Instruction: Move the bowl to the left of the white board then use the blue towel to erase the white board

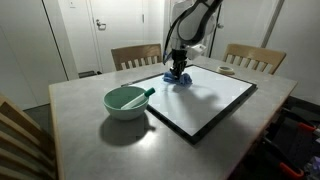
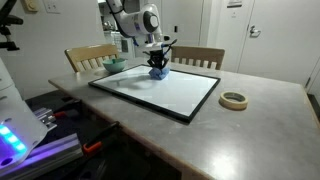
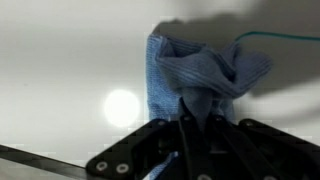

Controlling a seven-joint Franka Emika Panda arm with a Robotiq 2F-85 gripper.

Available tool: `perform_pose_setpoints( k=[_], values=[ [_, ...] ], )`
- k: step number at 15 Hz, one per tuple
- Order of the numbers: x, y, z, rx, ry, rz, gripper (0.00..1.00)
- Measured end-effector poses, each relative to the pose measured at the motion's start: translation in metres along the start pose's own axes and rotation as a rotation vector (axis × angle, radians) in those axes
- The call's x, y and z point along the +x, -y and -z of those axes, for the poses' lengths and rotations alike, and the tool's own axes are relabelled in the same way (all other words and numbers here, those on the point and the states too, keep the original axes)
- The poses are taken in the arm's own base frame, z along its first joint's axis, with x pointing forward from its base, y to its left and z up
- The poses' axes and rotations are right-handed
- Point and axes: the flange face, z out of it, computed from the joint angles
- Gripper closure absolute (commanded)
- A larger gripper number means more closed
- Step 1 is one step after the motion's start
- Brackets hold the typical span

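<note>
My tool (image 1: pixel 178 70) pinches the blue towel (image 1: pixel 182 80) bunched against the white board (image 1: pixel 215 100) for wiping; the bowl (image 1: pixel 125 102) sits clear beside it.

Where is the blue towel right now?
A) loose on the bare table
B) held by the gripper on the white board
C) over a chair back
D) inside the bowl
B: the wrist view shows the gripper shut on the blue towel, and in an exterior view the towel sits bunched on the white board.
</note>
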Motion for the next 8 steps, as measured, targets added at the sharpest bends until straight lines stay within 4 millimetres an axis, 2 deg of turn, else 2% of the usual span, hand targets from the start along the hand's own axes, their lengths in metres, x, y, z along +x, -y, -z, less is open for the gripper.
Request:
perform_pose_setpoints(
  k=[8],
  values=[
    [0.010,0.041,0.007,0.014,0.017,0.057,0.98]
  ],
)
